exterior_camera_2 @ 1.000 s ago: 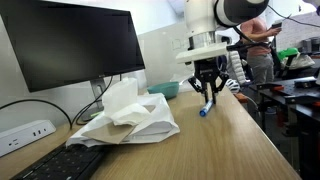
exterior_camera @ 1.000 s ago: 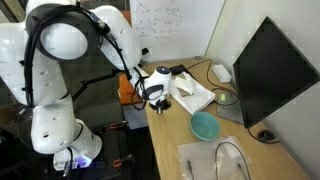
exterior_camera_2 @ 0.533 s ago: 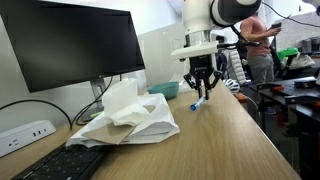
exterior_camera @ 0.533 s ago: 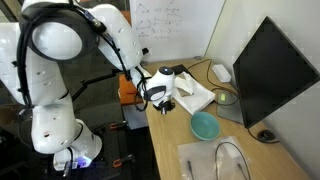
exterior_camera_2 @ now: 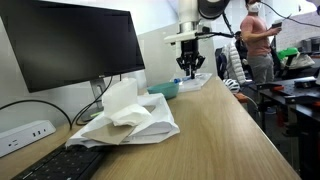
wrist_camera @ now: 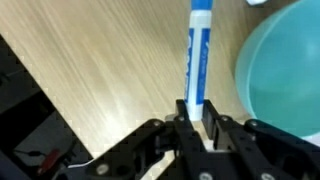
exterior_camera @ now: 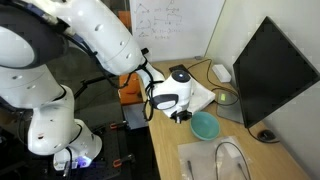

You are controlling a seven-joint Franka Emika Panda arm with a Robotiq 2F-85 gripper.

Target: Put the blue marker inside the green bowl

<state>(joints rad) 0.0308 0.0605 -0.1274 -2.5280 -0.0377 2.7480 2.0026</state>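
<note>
Black two-finger pincer (wrist_camera: 197, 118) pressed tight on the slim blue plastic marker (wrist_camera: 197, 55), pinching its near end; the marker sticks straight out from the fingers, far end blue

In the wrist view the marker lies over the light wooden tabletop (wrist_camera: 95, 70), just beside the rim of the small round teal-green bowl (wrist_camera: 285, 70), not over the bowl's inside; can't tell if it touches the rim

In both exterior views the pincer (exterior_camera: 180, 113) (exterior_camera_2: 190, 68) hangs close by the bowl (exterior_camera: 205, 126) (exterior_camera_2: 165, 89), next to the crumpled white cloth or paper (exterior_camera: 196, 96) (exterior_camera_2: 125, 115)

Versus a second ago: the pincer was low over the table edge, well short of the bowl, marker tip near the wood; now the arm has carried it up and across to the bowl's side, grip unchanged, bowl and cloth unmoved
</note>
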